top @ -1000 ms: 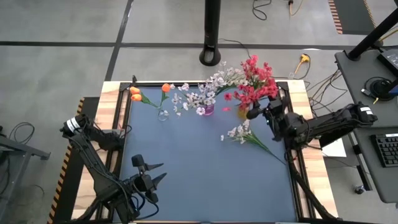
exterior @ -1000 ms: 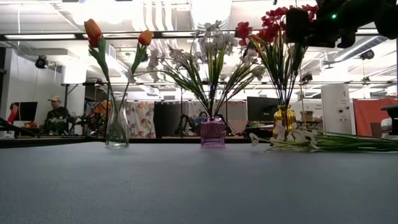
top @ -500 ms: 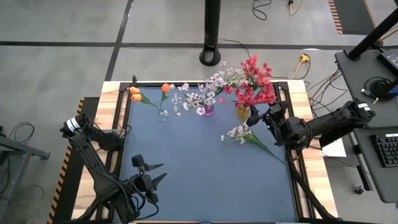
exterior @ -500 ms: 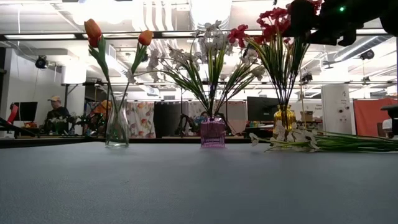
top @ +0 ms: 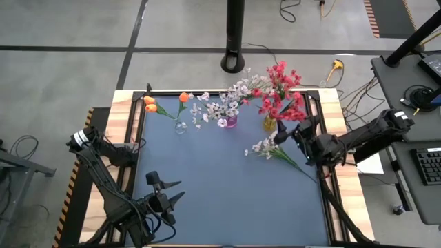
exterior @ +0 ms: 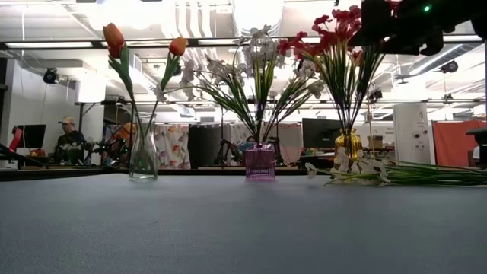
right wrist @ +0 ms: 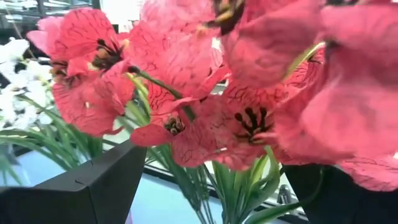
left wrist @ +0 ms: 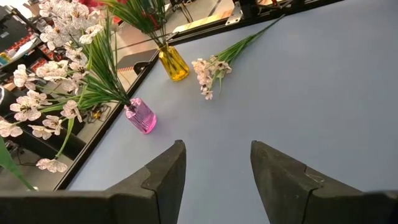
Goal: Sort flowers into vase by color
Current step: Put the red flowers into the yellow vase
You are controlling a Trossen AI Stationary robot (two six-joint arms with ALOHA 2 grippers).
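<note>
The red blossom cluster (top: 279, 93) stands with its stems in a yellow vase (top: 269, 125) at the far right. My right gripper (top: 281, 132) is open just near of that vase, at blossom height (exterior: 396, 23). The red blossoms (right wrist: 186, 93) fill its wrist view, close before the fingers. White sprays (top: 220, 107) stand in a purple vase (top: 231, 122). Orange tulip buds (top: 149, 103) stand in a clear vase (top: 180, 127). One white spray (top: 265, 147) lies flat on the mat. My left gripper (top: 178, 191) is open and empty at the near left. My right gripper is open with the red blossoms (right wrist: 236, 124) right before and between its fingers (right wrist: 93, 180). I cannot tell whether the fingers touch any blossom or stem.
The three vases stand in a row along the far edge of the dark mat (top: 227, 200). The lying spray's green stem (top: 300, 167) runs toward the mat's right edge, under my right arm. A person (exterior: 68, 137) sits in the room far behind the table.
My right gripper has drawn back from the yellow vase toward the table's near edge. The red cluster stands about where it stood before, and the yellow vase shows from above.
</note>
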